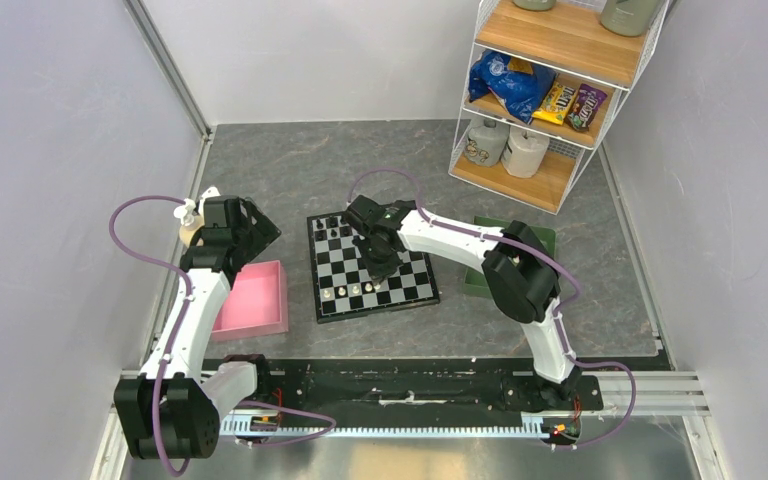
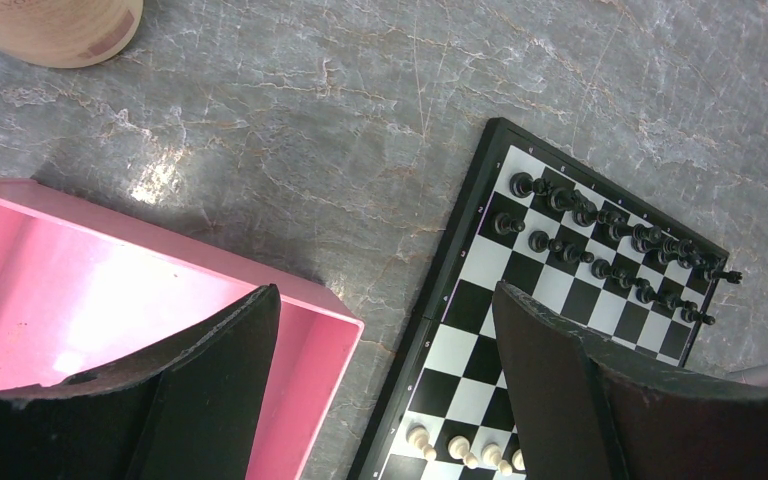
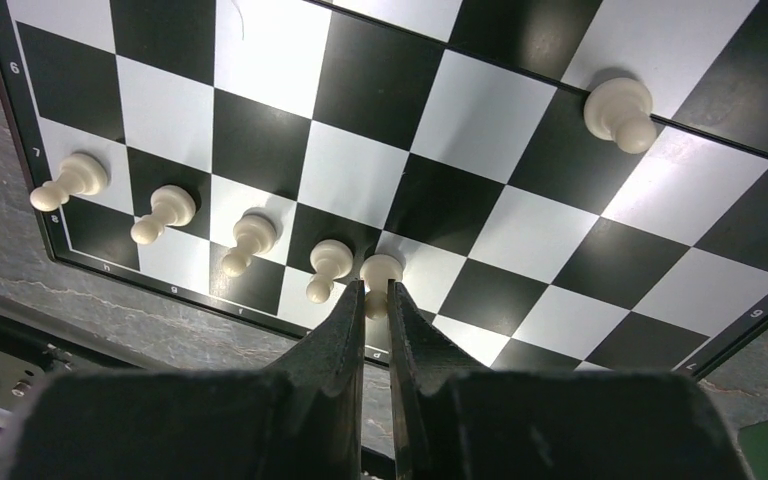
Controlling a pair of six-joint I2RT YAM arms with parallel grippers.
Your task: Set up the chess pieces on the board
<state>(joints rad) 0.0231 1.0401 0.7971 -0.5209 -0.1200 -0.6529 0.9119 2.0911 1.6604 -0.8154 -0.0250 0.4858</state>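
Note:
The board (image 1: pixel 345 265) lies at the table's middle. Black chess pieces (image 2: pixel 600 240) fill two rows along its far edge. White pawns (image 3: pixel 165 212) stand in a line on the near side, and one more pawn (image 3: pixel 620 112) stands alone further in. My right gripper (image 3: pixel 374 288) is shut on a white pawn (image 3: pixel 381 270) at the end of that line, its base on or just above the board. My left gripper (image 2: pixel 385 292) hangs open and holds nothing, above the gap between the pink tray (image 2: pixel 110 290) and the board's left border (image 2: pixel 440 300).
A pink tray (image 1: pixel 255 300) sits left of the board. A green tray (image 1: pixel 477 280) on the right is mostly hidden by my right arm. A wire shelf (image 1: pixel 550 90) with snacks and jars stands at the back right. A wooden object (image 2: pixel 55 30) is at the far left.

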